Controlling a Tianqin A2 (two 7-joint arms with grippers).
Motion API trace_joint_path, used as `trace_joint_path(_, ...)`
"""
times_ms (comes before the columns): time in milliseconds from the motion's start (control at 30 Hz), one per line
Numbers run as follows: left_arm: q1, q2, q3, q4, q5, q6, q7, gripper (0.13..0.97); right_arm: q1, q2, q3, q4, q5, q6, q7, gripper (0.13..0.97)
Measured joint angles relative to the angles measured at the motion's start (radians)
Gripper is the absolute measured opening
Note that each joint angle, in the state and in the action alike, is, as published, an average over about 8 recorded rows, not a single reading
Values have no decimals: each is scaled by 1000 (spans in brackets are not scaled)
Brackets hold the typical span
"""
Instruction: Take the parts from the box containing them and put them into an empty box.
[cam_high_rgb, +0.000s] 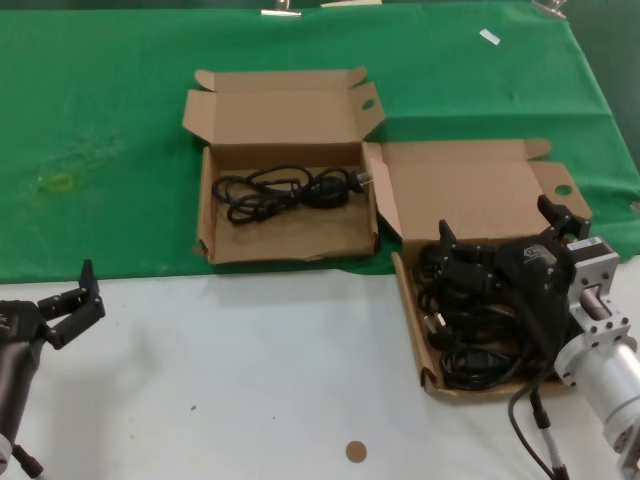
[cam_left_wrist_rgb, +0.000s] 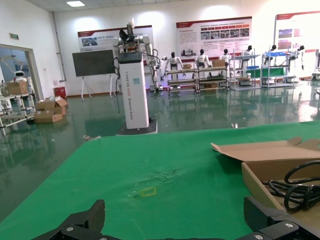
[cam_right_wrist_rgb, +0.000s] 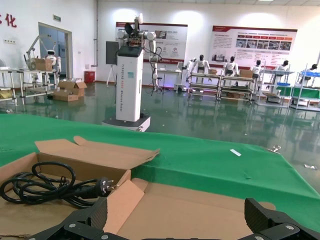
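Head view: right gripper (cam_high_rgb: 500, 235) over the full box, left gripper (cam_high_rgb: 72, 300) parked at the near left edge.
Nearest, the left gripper's fingers spread wide, holding nothing. The right gripper, fingers spread and empty, hangs over the parts (cam_high_rgb: 470, 330) piled in the box containing them (cam_high_rgb: 410, 300). Farther back on the green cloth (cam_high_rgb: 100, 150), the other box (cam_high_rgb: 285, 250) holds one coiled cord (cam_high_rgb: 285, 190).

Place: robot lab or showroom hall | glossy green floor (cam_left_wrist_rgb: 210, 112) | white robot on a tall pillar stand (cam_right_wrist_rgb: 129, 75) | wall display boards (cam_right_wrist_rgb: 252, 41) | metal shelving racks (cam_left_wrist_rgb: 220, 75) with humanoid robots | cardboard cartons (cam_right_wrist_rgb: 67, 90) | green-clothed work table (cam_high_rgb: 110, 120)
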Motion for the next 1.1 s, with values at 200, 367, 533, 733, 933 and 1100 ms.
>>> trace_joint_path(200, 0, 0, 0, 0, 0, 0, 0, 966, 0, 0, 0, 0, 0, 0, 0, 966)
trace_joint_path(367, 0, 0, 0, 0, 0, 0, 0, 966, 0, 0, 0, 0, 0, 0, 0, 966)
trace_joint_path(533, 0, 0, 0, 0, 0, 0, 0, 966, 0, 0, 0, 0, 0, 0, 0, 966)
trace_joint_path(733, 0, 0, 0, 0, 0, 0, 0, 966, 0, 0, 0, 0, 0, 0, 0, 966)
trace_joint_path(933, 0, 0, 0, 0, 0, 0, 0, 966, 0, 0, 0, 0, 0, 0, 0, 966)
trace_joint_path(1100, 0, 0, 0, 0, 0, 0, 0, 966, 0, 0, 0, 0, 0, 0, 0, 966)
